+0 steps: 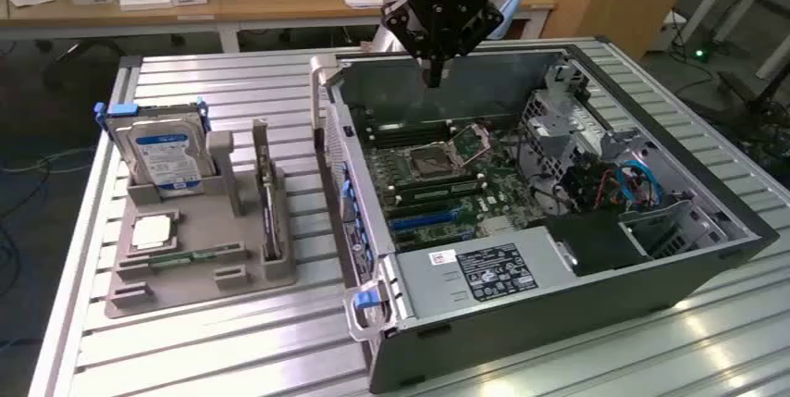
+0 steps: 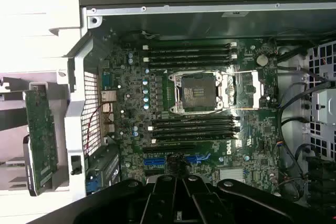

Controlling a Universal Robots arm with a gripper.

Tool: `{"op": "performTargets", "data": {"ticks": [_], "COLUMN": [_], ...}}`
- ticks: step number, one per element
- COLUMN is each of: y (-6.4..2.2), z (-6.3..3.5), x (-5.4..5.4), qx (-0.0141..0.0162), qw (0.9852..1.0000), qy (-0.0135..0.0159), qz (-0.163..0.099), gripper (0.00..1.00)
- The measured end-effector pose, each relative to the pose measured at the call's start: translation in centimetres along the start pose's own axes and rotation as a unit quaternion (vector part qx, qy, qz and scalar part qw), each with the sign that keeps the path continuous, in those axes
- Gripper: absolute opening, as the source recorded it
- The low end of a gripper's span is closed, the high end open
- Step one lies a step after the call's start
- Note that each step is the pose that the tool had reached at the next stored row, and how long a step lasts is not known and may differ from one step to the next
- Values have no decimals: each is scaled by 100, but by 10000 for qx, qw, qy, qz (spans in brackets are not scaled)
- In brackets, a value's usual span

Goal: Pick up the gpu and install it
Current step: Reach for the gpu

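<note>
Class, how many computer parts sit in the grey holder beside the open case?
4: hard drive upright at the far end; gpu on edge beside the computer case; square processor lying flat mid-holder; memory stick lying nearer the camera. Smaller ones may be hidden.

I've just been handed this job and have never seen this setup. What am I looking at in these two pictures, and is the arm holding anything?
One picture comes from a camera standing off the arm. The other comes from a camera on the arm's wrist, looking down into the machine. The black gripper on the robot arm hangs over the open dark-grey computer case, which lies on a slatted metal table. Its fingers are shut and hold nothing. On the exterior view's left, a grey plastic holder carries the parts: a silver hard drive with a blue label and the gpu, a thin dark circuit card standing on edge, untouched. The wrist view shows the green motherboard inside the case.
</note>
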State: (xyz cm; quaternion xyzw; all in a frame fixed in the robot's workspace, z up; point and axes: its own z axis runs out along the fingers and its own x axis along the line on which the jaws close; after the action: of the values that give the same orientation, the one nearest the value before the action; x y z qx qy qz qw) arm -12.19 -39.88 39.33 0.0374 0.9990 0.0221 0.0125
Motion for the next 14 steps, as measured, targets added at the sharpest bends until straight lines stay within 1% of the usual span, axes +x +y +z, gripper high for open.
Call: {"op": "performTargets", "data": {"ticks": [7, 14], "y": [-1, -9], "z": [-1, -3], "x": [17, 118], "qx": [0, 0], "qw": [10000, 10000], "qy": [0, 0], "qz": [1, 0], "gripper": [11, 11]}}
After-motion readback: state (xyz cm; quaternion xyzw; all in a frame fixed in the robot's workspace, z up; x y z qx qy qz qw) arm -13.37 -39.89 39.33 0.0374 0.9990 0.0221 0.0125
